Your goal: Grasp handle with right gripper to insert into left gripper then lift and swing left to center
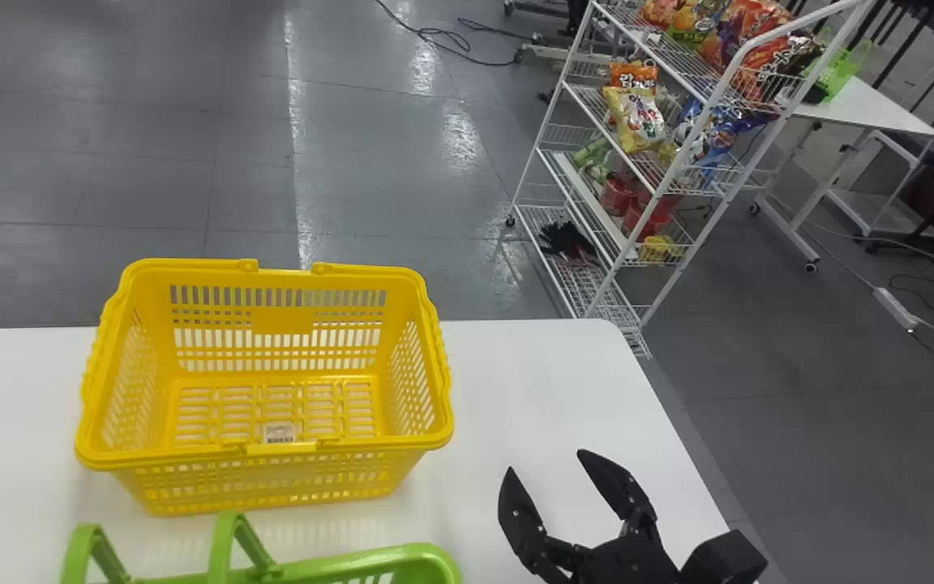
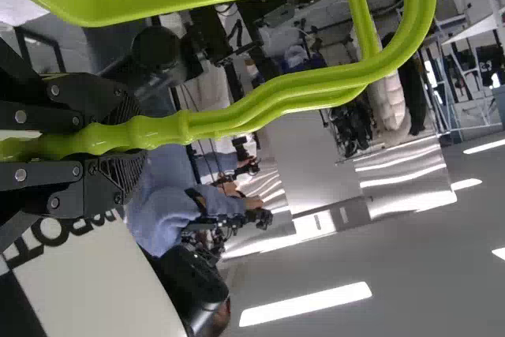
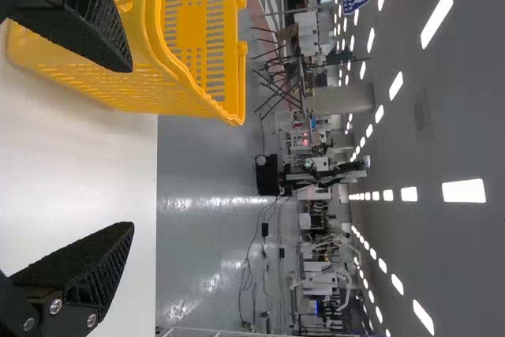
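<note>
A: Where's the handle?

B: Green handle (image 2: 316,92) is between the left jaws (image 2: 126,138), closed down on it. Past the tips it shows as two strands side by side, curving round

A: And its basket?

B: Green basket (image 1: 426,560) is at the near edge of the head view, left of middle, handle arms sticking up from the rim. Can't tell if it touches the desk (image 1: 532,381)

A: Right jaws?

B: Right jaws (image 1: 548,464) are spread wide, nothing held. They're over the right part of the desk, apart from both baskets

A: Further out?

B: Yellow basket (image 1: 444,430) stands upright on the desk, just beyond the green one, its handles folded onto the rim, a small label (image 1: 279,433) inside on the bottom. Past the desk, ahead and to the right, a white wire rack (image 1: 568,284) on the grey floor (image 1: 151,195) with snack bags (image 1: 636,122) on its shelves. White side table (image 1: 880,109) right of that
</note>
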Motion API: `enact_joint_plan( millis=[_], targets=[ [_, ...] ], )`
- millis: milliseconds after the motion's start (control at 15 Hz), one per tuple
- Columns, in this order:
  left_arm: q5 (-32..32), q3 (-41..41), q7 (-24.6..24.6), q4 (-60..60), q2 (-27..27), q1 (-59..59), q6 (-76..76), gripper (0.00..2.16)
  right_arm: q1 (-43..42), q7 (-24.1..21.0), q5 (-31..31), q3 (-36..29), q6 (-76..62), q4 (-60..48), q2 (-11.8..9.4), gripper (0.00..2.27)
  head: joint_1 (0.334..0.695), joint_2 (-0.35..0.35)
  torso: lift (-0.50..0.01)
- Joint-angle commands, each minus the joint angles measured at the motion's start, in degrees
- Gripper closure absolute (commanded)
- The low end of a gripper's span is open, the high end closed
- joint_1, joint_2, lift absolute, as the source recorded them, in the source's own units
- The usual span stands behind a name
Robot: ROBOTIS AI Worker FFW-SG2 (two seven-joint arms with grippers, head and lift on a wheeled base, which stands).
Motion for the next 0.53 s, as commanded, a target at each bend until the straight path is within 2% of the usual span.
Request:
enact_joint_plan(
  millis=[0,467],
  targets=[
    [-2.35,-3.95,0.62,0.63,-1.01,-2.67,0.07,1.94,0.42,-0.01,0.0,0.05,0.0,-0.42,0.04,0.1,0.695,-0.35,-0.093],
    [-4.72,-9.76,1.5,6.7,-1.54,-10.22,0.07,1.94,1.12,-0.01,-0.09,-0.12,-0.35,-0.86,0.13,0.1,0.695,-0.35,-0.093]
  ],
)
